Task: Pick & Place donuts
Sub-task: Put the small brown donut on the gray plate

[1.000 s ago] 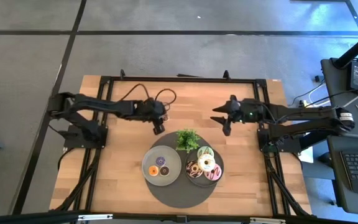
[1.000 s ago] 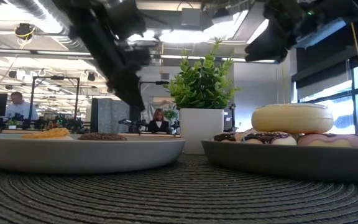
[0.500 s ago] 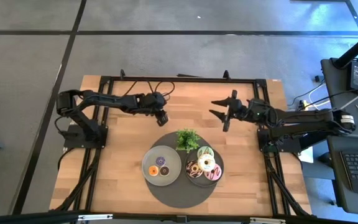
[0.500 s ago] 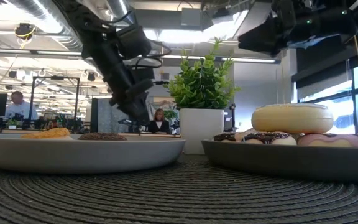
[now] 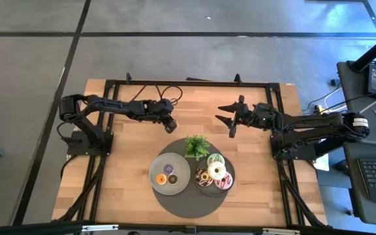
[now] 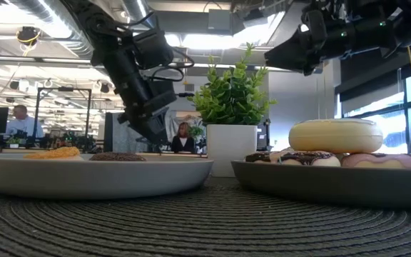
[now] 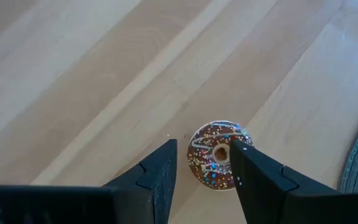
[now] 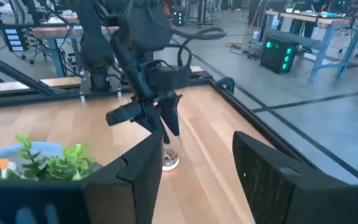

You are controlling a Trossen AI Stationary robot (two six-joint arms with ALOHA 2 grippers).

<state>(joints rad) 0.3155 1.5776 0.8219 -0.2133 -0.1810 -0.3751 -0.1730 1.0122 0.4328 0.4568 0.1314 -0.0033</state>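
Both arms have drawn toward the upper centre of the tabletop [image 5: 129,163] since a second ago, the left pincer [image 5: 169,124] moving up and right and the right pincer [image 5: 228,120] shifting left. Seen from the left wrist, the left pincer's fingers [image 7: 160,177] stand narrowly parted above a chocolate sprinkled donut [image 7: 216,155] lying on bare wood just off the dark round mat [image 5: 188,196]; whether they touch it cannot be told. At centre right in the overhead frame, the right pincer hangs partly open and holds nothing. Lower centre, a small plant [image 5: 197,145] stands behind two grey plates: the left plate [image 5: 181,170] carries mini donuts [image 5: 166,174], the right plate [image 5: 202,187] a pile of larger iced donuts [image 5: 215,172].
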